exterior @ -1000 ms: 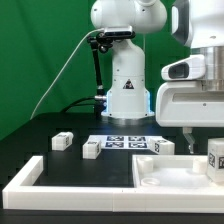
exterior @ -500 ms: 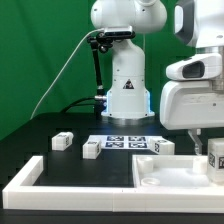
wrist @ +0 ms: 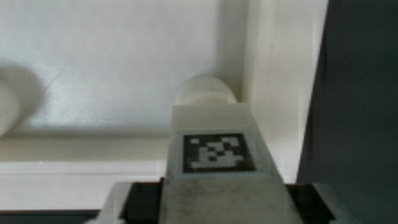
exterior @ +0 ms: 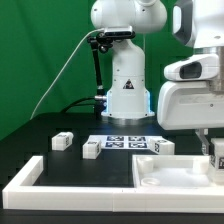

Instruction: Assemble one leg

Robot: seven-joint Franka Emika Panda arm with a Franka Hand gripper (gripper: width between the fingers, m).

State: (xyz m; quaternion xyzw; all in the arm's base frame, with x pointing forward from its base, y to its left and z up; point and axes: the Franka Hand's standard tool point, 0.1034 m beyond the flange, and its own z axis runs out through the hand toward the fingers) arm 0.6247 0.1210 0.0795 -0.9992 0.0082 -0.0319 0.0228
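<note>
My gripper [exterior: 214, 148] is at the exterior view's right edge, shut on a leg [exterior: 217, 157], a stubby white block that it holds upright in a corner of the large flat white panel [exterior: 170, 172]. In the wrist view the leg [wrist: 217, 120] fills the middle with its black-and-white tag facing the camera. It sits between the jaws of the gripper [wrist: 217, 196], with the white panel [wrist: 107, 90] right below it. Three more legs lie on the black table: one [exterior: 62, 141], another [exterior: 91, 148] and a third [exterior: 162, 147].
The marker board [exterior: 125, 142] lies in front of the robot base [exterior: 125, 95]. A long white border rail [exterior: 28, 178] runs along the front and left of the table. A thin black stand with a cable [exterior: 97, 60] rises at the back.
The gripper at the leg has turned slightly. The other legs have not moved.
</note>
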